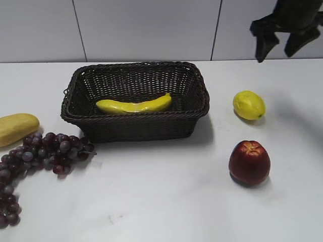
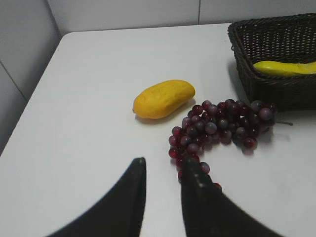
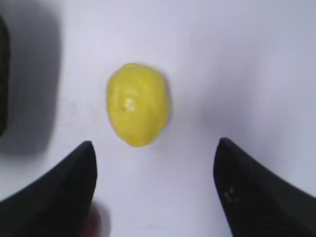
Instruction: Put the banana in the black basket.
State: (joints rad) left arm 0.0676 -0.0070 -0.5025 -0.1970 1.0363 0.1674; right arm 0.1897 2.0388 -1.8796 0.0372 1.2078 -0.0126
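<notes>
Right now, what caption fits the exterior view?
Banana lies inside the black basket; right gripper hangs open above the lemon.

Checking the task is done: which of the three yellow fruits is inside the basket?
The banana, long and curved, lies in the black basket. The blunt squash-like fruit and the lemon rest on the table.

No text, label, brand, number or sign can be read in any of the three views.
</notes>
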